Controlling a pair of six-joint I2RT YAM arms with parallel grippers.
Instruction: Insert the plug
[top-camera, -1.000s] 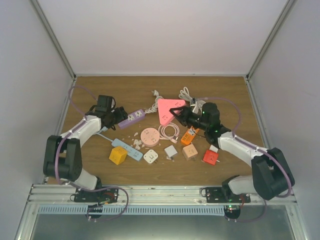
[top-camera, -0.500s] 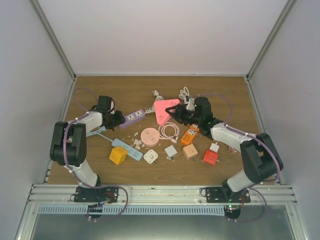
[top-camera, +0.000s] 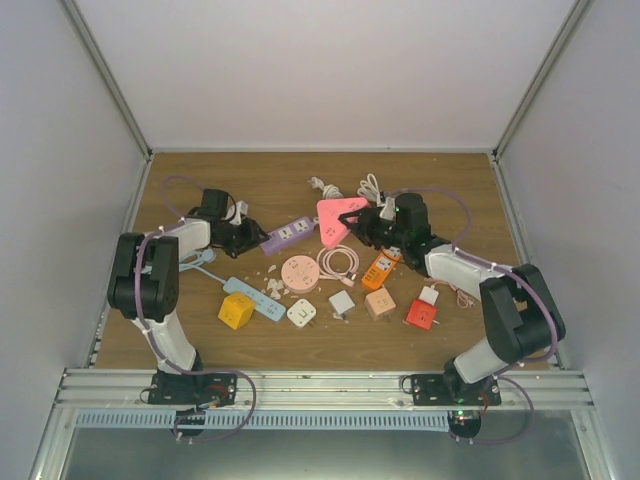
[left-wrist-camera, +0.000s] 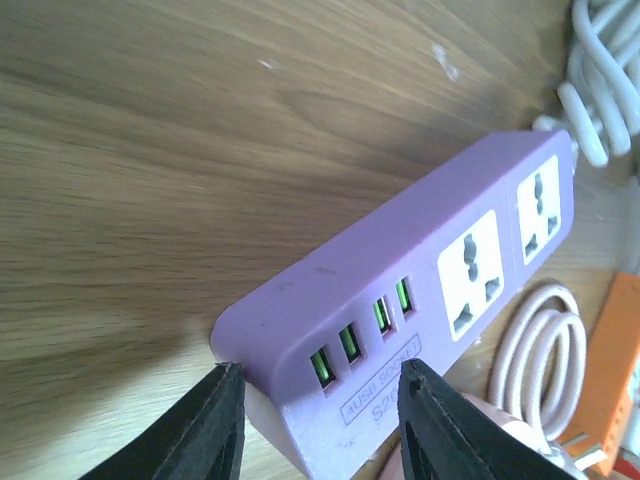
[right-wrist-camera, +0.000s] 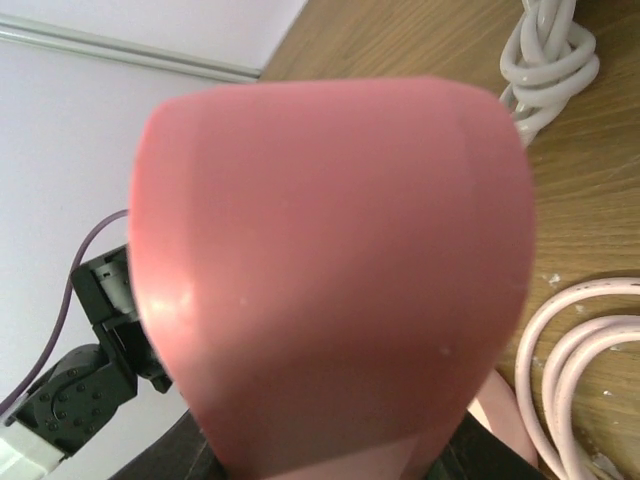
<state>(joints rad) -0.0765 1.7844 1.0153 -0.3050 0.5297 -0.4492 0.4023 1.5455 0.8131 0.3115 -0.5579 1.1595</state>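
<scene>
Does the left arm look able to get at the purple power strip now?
Probably yes: the left gripper straddles the USB end of the purple power strip, and nothing else lies in between.

Purple power strip (top-camera: 289, 234) flat on wood, sockets up. I note pink triangular socket block (top-camera: 338, 215) just beside it, at two o'clock.

It looked like a robotics lab: a white-walled booth (top-camera: 330, 70) with metal framing (top-camera: 300, 385) enclosed a wooden table (top-camera: 200, 170).
</scene>
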